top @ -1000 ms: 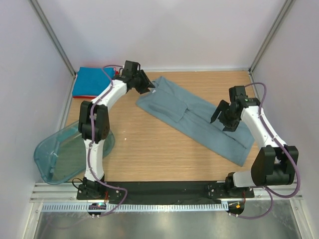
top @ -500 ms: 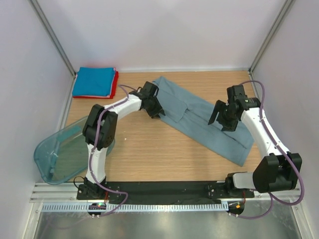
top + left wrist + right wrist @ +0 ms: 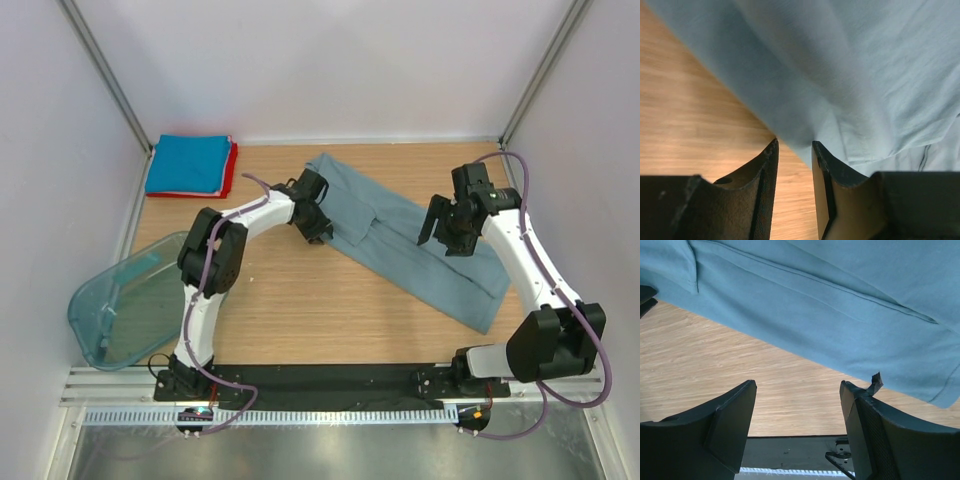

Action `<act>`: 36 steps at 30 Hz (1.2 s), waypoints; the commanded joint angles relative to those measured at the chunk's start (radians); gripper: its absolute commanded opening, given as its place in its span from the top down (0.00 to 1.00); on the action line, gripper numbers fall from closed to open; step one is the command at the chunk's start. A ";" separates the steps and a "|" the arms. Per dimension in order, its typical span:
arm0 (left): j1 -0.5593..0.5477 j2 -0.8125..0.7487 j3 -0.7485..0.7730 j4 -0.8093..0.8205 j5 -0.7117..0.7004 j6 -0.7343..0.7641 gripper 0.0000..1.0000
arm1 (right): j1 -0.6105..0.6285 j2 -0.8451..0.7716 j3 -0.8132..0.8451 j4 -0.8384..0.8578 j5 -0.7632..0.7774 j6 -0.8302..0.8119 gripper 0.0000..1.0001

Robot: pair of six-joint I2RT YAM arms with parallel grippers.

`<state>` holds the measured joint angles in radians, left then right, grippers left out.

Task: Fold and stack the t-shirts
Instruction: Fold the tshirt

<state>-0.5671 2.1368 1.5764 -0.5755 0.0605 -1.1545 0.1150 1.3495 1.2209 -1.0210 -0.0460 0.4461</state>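
Since a second ago the left gripper [image 3: 318, 222] has swung away from the back corner by the folded stack and come down along the near-left edge of the grey-blue t-shirt [image 3: 392, 228]; the right arm has barely shifted. In the left wrist view its fingers [image 3: 767, 170] stand a narrow gap apart with wood showing between them. The shirt's edge [image 3: 865, 75] lies right at their tips, and nothing is visibly pinched.

The right gripper [image 3: 440, 238] hovers over the shirt's right half, jaws spread wide and empty.

The shirt lies folded lengthwise in a long band, running diagonally across the wooden table [image 3: 300, 300]. The bright blue tee [image 3: 190, 162] sits folded on the red tee [image 3: 233, 170] at the back-left corner. The teal plastic tub [image 3: 90, 300] rests at the left edge.
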 commanded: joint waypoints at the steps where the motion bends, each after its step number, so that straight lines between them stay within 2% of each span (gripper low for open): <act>1: -0.005 0.060 0.080 -0.046 -0.044 -0.004 0.66 | 0.005 0.013 0.049 -0.008 0.021 -0.017 0.25; 5: -0.004 0.095 0.126 -0.090 -0.053 0.021 0.73 | 0.005 0.022 0.066 -0.022 0.040 -0.015 0.25; 9: 0.015 0.101 0.161 -0.144 -0.120 0.058 0.94 | 0.005 0.023 0.081 -0.025 0.041 -0.006 0.25; 13: 0.052 0.133 0.252 -0.246 -0.129 0.110 1.00 | 0.003 0.030 0.097 -0.040 0.090 -0.007 0.25; 18: 0.105 0.135 0.260 -0.251 -0.162 0.177 1.00 | 0.005 0.045 0.103 -0.060 0.155 -0.023 0.25; 22: 0.174 0.182 0.310 -0.166 -0.099 0.214 1.00 | 0.003 0.062 0.112 -0.057 0.173 -0.024 0.25; 28: 0.223 0.310 0.565 -0.144 -0.002 0.289 0.91 | 0.003 0.096 0.066 -0.031 0.135 -0.037 0.24; 30: 0.225 0.299 0.582 -0.161 0.015 0.292 0.82 | 0.005 0.094 0.019 -0.031 0.135 -0.047 0.24; 33: 0.217 0.213 0.495 -0.161 0.022 0.300 0.73 | 0.003 0.077 -0.021 -0.036 0.140 -0.052 0.25; 36: 0.199 0.102 0.352 -0.182 0.016 0.314 0.68 | 0.003 0.073 -0.038 -0.056 0.107 -0.052 0.28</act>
<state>-0.3401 2.3798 2.0060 -0.7166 0.0631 -0.8772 0.1158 1.4445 1.1908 -1.0618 0.0849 0.4133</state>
